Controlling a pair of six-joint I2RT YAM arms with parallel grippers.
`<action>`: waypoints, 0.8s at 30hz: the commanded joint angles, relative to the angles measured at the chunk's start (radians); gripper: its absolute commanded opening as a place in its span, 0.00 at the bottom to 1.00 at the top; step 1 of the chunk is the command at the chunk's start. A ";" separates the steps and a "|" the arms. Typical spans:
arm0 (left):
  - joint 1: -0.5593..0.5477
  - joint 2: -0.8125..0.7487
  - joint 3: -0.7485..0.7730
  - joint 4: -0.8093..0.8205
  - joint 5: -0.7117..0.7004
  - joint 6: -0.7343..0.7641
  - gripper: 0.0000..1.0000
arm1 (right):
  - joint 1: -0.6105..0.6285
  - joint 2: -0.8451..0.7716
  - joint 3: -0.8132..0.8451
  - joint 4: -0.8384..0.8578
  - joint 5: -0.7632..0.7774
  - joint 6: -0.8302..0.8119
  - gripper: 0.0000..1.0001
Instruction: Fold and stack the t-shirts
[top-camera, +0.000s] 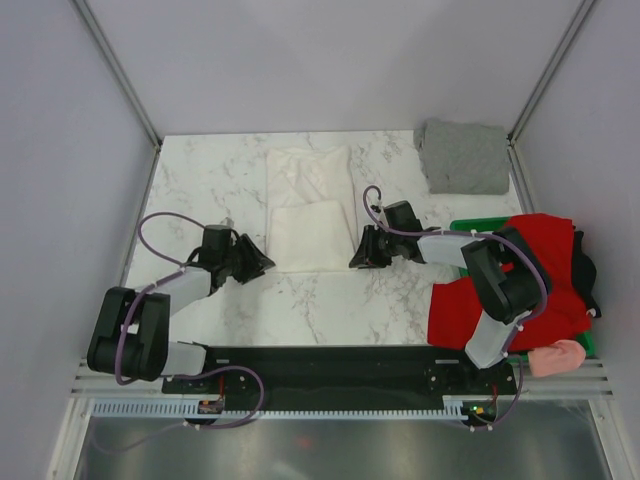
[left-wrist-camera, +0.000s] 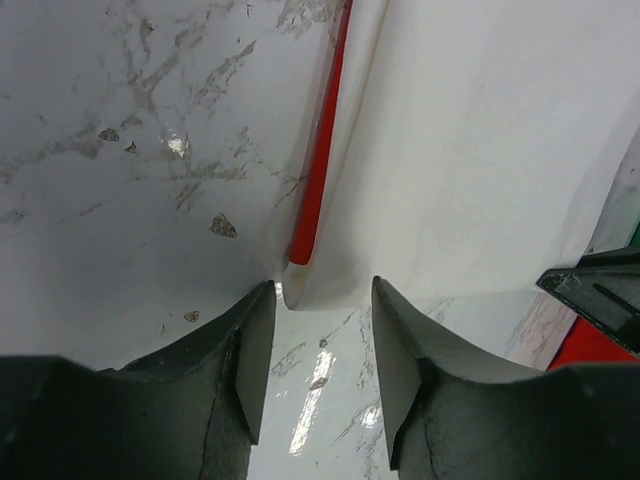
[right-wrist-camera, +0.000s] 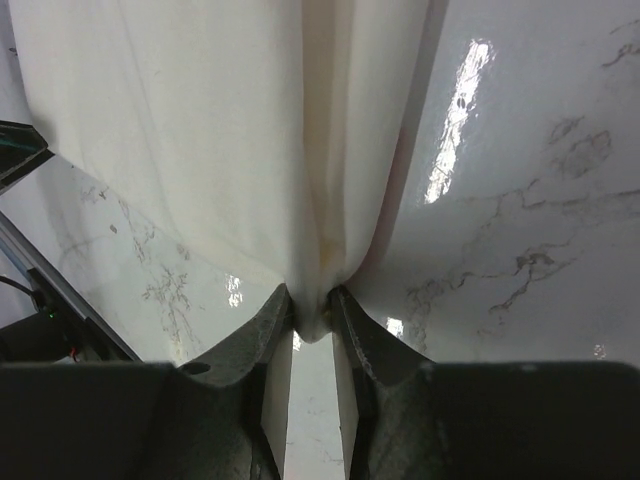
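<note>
The large white t-shirt (top-camera: 310, 205) lies partly folded in the middle of the marble table, a red edge showing along its side in the left wrist view (left-wrist-camera: 318, 150). My left gripper (top-camera: 262, 263) is open at its near left corner (left-wrist-camera: 300, 290), the corner just ahead of the fingertips. My right gripper (top-camera: 358, 258) is shut on the near right corner of the white shirt (right-wrist-camera: 313, 320), pinching a bunched fold. A grey folded shirt (top-camera: 463, 156) lies at the far right. A red shirt (top-camera: 520, 285), a black one (top-camera: 585, 270) and a pink one (top-camera: 555, 356) hang on the crate at right.
The green plastic crate (top-camera: 478, 226) stands at the right edge under the heaped shirts. White walls with metal posts enclose the table. The black arm-base rail (top-camera: 330, 365) runs along the near edge.
</note>
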 joint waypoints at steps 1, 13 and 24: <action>0.002 0.013 -0.019 0.022 -0.018 -0.012 0.47 | 0.005 0.043 -0.033 -0.026 0.044 -0.019 0.28; 0.001 0.048 0.007 0.050 -0.014 -0.029 0.08 | 0.003 0.036 -0.031 -0.028 0.027 -0.007 0.02; -0.053 -0.333 0.053 -0.281 -0.045 -0.062 0.02 | 0.008 -0.232 -0.041 -0.221 0.062 -0.009 0.00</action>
